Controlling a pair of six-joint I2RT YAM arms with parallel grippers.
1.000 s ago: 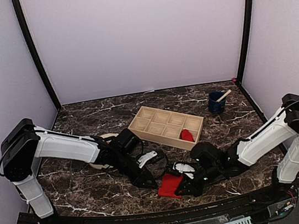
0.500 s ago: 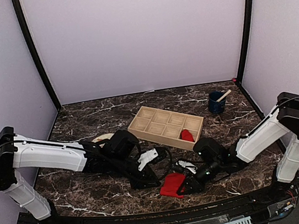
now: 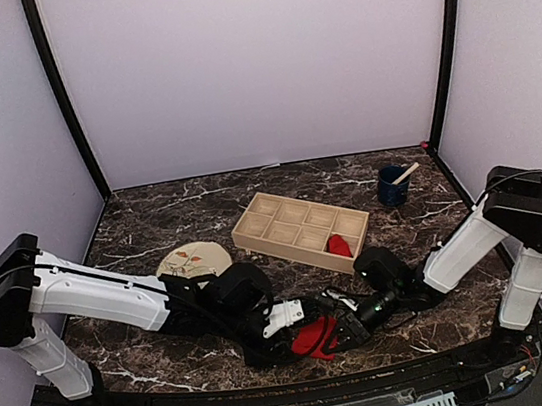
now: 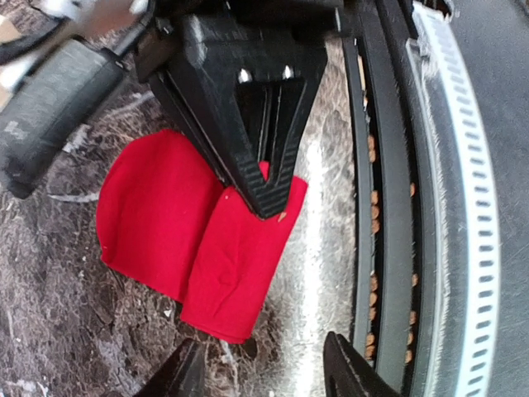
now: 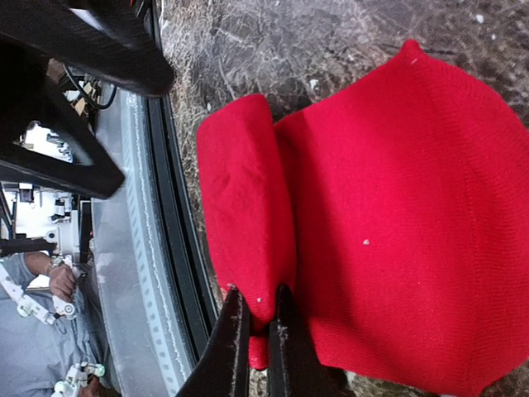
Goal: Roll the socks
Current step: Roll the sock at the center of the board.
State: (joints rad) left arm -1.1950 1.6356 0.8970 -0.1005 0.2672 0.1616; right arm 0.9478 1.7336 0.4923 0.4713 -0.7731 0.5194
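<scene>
Marble table [image 3: 124,234]; the right wrist view shows us the right gripper [image 5: 252,327] clenched on the sock [image 5: 397,207], at its folded edge at 6 o'clock. That grip is unclear from overhead. Left gripper [image 4: 264,360] released, fingers cut off.

There are two red socks [image 3: 315,338] [image 3: 339,245], one eight-compartment wooden tray [image 3: 275,246], one leaf-patterned plate [image 3: 193,261], one blue cup [image 3: 391,188] holding one wooden stick [image 3: 406,173], and two robot arms [image 3: 102,292] [image 3: 464,248]

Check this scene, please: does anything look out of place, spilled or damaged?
Nothing is spilled or damaged. The red sock lies close to the table's front edge, only partly rolled; the right gripper pinches its fold, and the left gripper is open.
</scene>
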